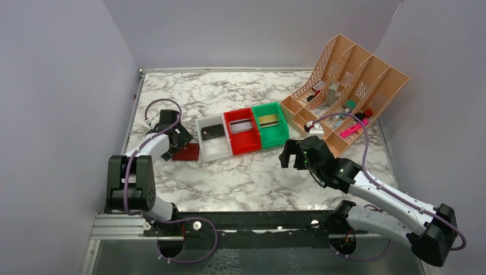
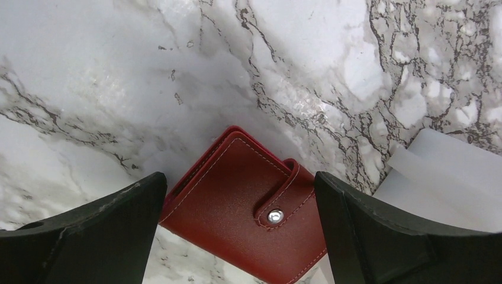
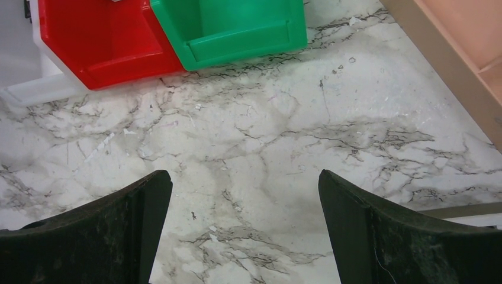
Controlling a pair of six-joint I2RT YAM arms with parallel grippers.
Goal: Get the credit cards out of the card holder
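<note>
Dark-red card holder [image 2: 237,201] snapped shut near the left edge of the table [image 1: 229,91], left gripper [image 2: 240,183] spread wide above it, black card [image 1: 212,132], grey card [image 1: 241,125] and gold card [image 1: 267,120] in white bin [image 1: 218,150], red bin [image 1: 247,145] and green bin [image 1: 276,138] mid-table, right gripper [image 3: 245,177] spread over bare marble.

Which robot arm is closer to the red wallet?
Left. The left end effector, open, hangs just over the wallet, a finger on each side. The right end effector is far off, by the green bin.
</note>
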